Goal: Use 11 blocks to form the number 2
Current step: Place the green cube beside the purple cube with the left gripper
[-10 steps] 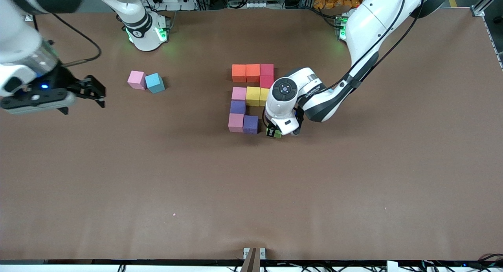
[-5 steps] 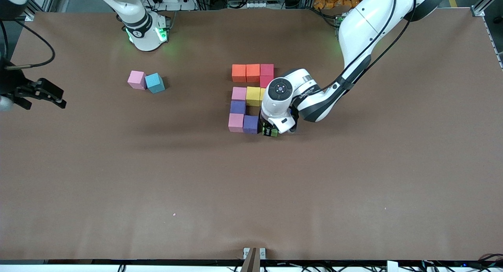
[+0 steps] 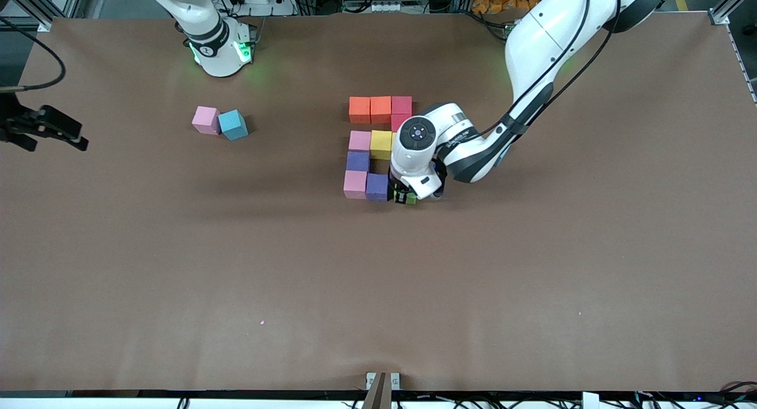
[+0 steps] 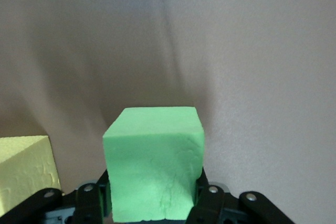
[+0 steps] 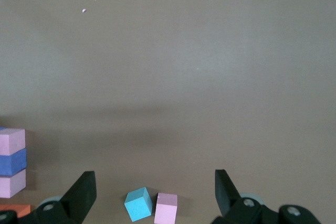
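Brown tabletop (image 3: 236,279) is carrying nearly the whole figure, and you are looking at a job that seems close to done. Taking the number 2 (image 3: 378,149) as your landmark, its ten placed blocks are reading orange, orange, red along the row farthest from the front camera, a second red under that, then pink and two yellows partly hidden by the arm, a purple, and a pink and purple in the row nearest the camera.

Your left end effector (image 3: 407,197) is sitting at the open end of that nearest row, just beside the purple block (image 3: 377,187), and it is pinching the green block (image 4: 153,163) between its fingers. Whether green is touching purple yet, you cannot tell. By my judgement, what is remaining is to seat it flush and let go.

Your right end effector (image 3: 56,131) is still moving away with its fingers spread, over the tabletop's edge at the right arm's end, well apart from the number 2. Between them, a spare pink cube (image 3: 205,119) and a light-blue cube (image 3: 233,125) are lying touching.
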`<state>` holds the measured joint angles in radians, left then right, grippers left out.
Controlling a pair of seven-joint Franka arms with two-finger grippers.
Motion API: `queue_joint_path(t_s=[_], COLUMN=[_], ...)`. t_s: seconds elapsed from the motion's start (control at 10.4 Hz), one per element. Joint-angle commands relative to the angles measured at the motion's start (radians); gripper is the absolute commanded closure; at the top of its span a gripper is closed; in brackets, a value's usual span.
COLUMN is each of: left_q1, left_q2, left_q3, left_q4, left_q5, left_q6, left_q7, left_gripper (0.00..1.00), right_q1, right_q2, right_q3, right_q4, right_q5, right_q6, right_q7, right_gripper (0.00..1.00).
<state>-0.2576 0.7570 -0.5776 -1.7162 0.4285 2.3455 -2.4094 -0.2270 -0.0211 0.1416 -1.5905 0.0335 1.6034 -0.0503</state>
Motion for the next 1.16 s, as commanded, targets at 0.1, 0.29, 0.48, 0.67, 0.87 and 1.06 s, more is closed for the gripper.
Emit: queue_joint_path(t_s=[0.1, 0.29, 0.48, 0.67, 0.87, 1.06], left_q1=[-0.026, -0.029, -0.035, -0.037, -0.037, -0.037], left_q2=[0.002, 0.013, 0.030, 0.031, 0.031, 0.031], left_q3=[0.019, 0.021, 0.019, 0.019, 0.019, 0.019], left_q4=[0.029, 0.035, 0.066, 0.067, 0.067, 0.067], left_q5=[-0.013, -0.013, -0.013, -0.014, -0.013, -0.013], left_q6=[0.008, 0.009, 0.009, 0.008, 0.008, 0.008], left_q7=[-0.059, -0.059, -0.057, -0.068, -0.071, -0.073], left_gripper=[0.55, 0.54, 0.54, 0.54, 0.53, 0.47], right_q1=[-0.029, -0.037, -0.054, -0.057, -0.060, -0.060], right_q2=[-0.002, -0.003, -0.003, -0.003, -0.003, -0.003], right_q3=[0.019, 0.012, 0.012, 0.012, 0.013, 0.012], right_q4=[0.020, 0.021, 0.038, 0.040, 0.040, 0.040], right_q5=[0.016, 0.016, 0.016, 0.016, 0.016, 0.016], right_q6=[-0.022, -0.022, -0.022, -0.023, -0.022, -0.022], right_q7=[-0.006, -0.006, -0.005, -0.006, -0.006, -0.006], right_gripper=[0.00, 0.00, 0.00, 0.00, 0.00, 0.00])
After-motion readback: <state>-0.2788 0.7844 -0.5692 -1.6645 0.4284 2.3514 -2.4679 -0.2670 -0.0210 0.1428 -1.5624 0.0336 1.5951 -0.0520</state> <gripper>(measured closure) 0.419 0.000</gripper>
